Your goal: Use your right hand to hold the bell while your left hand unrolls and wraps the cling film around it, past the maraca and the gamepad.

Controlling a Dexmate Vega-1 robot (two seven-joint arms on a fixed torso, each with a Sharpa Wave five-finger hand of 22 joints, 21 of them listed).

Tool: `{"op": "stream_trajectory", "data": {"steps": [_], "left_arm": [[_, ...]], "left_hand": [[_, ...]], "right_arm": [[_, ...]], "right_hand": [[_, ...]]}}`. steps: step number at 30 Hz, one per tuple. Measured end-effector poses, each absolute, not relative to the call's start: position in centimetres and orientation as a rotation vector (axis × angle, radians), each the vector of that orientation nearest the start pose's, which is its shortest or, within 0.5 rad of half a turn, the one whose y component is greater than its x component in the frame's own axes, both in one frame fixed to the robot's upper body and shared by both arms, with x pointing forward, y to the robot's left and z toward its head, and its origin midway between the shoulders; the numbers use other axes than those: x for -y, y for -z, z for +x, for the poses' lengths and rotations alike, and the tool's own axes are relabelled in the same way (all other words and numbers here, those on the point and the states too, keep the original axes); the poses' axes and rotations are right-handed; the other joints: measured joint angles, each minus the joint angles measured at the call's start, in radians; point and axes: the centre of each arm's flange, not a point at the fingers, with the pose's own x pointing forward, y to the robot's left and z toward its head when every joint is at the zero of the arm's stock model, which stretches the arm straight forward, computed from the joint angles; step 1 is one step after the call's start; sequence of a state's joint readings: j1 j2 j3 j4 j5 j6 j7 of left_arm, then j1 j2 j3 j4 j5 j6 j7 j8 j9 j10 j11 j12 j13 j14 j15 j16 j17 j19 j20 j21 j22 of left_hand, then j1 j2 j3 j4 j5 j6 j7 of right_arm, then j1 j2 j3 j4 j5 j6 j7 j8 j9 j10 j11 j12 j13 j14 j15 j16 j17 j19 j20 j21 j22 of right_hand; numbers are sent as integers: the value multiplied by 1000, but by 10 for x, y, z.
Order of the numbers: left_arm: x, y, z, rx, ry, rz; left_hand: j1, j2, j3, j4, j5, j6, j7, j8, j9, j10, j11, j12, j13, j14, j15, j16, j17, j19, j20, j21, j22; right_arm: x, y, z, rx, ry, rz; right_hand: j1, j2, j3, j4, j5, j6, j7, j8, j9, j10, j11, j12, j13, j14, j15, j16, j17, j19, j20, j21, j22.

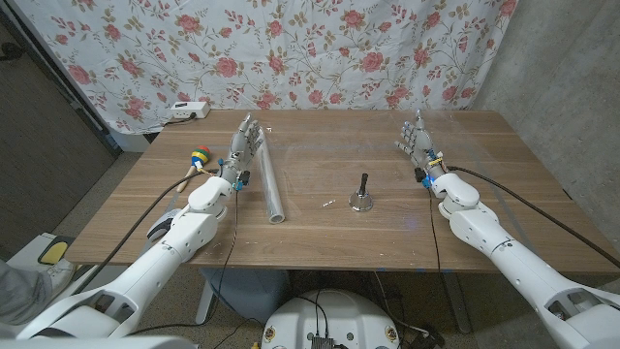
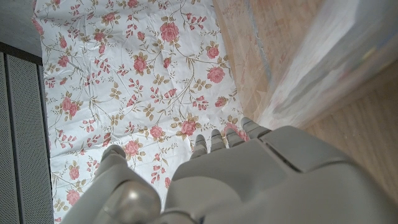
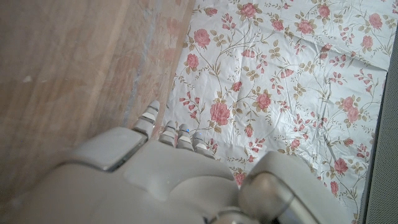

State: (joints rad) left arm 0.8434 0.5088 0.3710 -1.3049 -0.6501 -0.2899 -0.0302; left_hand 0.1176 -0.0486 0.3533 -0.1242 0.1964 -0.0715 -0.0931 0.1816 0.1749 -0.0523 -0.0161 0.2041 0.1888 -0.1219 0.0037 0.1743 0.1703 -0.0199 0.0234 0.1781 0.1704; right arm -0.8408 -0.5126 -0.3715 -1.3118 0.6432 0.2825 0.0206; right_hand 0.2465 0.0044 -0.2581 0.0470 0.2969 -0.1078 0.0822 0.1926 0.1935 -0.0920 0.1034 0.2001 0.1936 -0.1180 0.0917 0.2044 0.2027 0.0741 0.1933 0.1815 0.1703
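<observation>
One roll of cling film (image 1: 268,177) lies lengthwise away from the robot, its silvery open end nearest, just beside the left hand (image 1: 243,145). One small metal bell (image 1: 362,197) stands upright mid-table with its dark handle up. One colourful maraca (image 1: 198,157), somewhat blurred, lies left. The right hand (image 1: 418,139) holds nothing, fingers apart, as does the left.

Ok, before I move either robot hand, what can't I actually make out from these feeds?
- Gamepad: only a dark shape at the table's left edge in the head view, mostly hidden by the left arm; I cannot confirm what it is.
- Cling film roll: the film's loose end is too small to find in the head view; a blurred band in the left wrist view.
- Maraca: its handle is partly hidden behind a cable.
- Bell: small; the right robot hand is well apart from it.
</observation>
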Motion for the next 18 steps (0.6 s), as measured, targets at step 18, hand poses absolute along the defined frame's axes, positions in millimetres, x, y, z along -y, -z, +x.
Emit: {"op": "stream_trajectory", "data": {"steps": [18], "left_arm": [[-288,28,649,608,214,-43]], "left_hand": [[0,0,0,0,0,0,0,0,0,0,0,0,0,0,0,0,0,0,0,0,0]], "right_arm": [[287,25,645,595,-206,27]], "right_hand": [[5,5,0,0,0,-5,-5,0,0,0,0,3,0,-3,3,0,0,0,0,0,0]]}}
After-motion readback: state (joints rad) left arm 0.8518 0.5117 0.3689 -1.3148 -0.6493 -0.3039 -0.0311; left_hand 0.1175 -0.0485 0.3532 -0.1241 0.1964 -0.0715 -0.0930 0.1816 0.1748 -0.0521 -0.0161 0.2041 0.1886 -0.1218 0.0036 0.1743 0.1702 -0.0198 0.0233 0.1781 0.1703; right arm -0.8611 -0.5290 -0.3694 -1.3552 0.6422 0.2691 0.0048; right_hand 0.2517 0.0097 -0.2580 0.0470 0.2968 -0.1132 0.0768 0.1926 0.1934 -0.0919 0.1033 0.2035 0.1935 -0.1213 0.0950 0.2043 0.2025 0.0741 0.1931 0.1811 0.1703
